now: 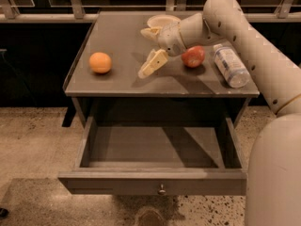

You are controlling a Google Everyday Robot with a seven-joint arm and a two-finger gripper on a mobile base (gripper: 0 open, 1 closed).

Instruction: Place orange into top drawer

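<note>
The orange [100,62] sits on the left part of the grey table top [122,36]. My gripper [149,48] hovers over the middle of the table top, to the right of the orange and apart from it. It is open and empty, with one cream finger [153,63] pointing down-left and the other [150,32] behind it. The top drawer [155,147] is pulled out below the table top and nothing shows inside it. Its front panel carries a small metal knob [162,189].
A red apple [193,56] lies just right of the gripper's wrist. A clear plastic bottle [229,66] lies on its side near the table's right edge. A pale bowl [162,20] stands at the back. My arm [263,69] fills the right side.
</note>
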